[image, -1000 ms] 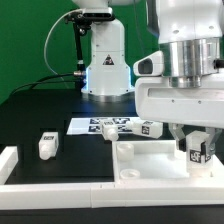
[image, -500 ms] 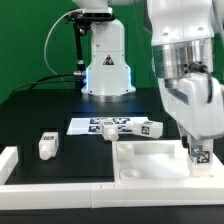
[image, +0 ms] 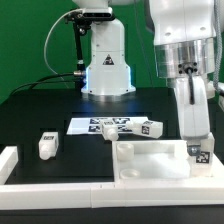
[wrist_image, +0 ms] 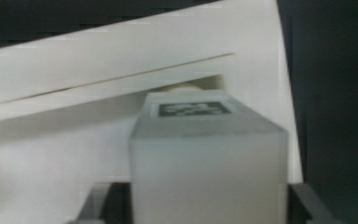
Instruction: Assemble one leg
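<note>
Exterior view: pincer (image: 199, 150) clamped on one leg (image: 201, 155), upright over the tabletop (image: 150, 160); another leg (image: 47, 145) lies near the surface's (image: 40, 110) back edge.

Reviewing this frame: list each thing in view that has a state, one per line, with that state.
gripper: shut on the leg, lowered over the tabletop's corner on the exterior view's right.
leg: held upright between the fingers, at the tabletop corner.
tabletop: lying flat on the table, tray side up.
loose leg: lying free on the table, untouched.
marker board: flat on the table.
</note>
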Controlling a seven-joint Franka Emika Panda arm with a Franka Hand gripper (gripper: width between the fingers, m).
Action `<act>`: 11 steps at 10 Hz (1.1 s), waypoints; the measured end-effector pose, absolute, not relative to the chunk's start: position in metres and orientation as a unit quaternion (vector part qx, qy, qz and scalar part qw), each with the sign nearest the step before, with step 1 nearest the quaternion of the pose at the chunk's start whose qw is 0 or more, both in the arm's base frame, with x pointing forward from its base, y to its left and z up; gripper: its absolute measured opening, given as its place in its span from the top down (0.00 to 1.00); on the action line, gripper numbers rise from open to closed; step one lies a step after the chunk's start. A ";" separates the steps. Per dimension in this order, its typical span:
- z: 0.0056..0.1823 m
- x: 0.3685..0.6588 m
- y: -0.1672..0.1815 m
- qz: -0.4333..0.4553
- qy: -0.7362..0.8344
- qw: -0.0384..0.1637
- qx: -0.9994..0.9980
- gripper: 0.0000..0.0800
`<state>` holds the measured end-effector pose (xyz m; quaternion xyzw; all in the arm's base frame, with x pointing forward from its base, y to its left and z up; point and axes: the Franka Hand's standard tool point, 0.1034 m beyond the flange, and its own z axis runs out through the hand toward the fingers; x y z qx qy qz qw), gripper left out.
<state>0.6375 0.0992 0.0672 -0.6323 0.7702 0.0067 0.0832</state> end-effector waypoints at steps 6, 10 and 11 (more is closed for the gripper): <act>0.069 0.639 0.117 -0.018 0.478 0.079 -0.875 0.19; 0.071 0.642 0.121 -0.059 0.168 0.042 -0.983 0.30; 0.070 0.642 0.122 -0.058 0.180 0.044 -0.981 0.47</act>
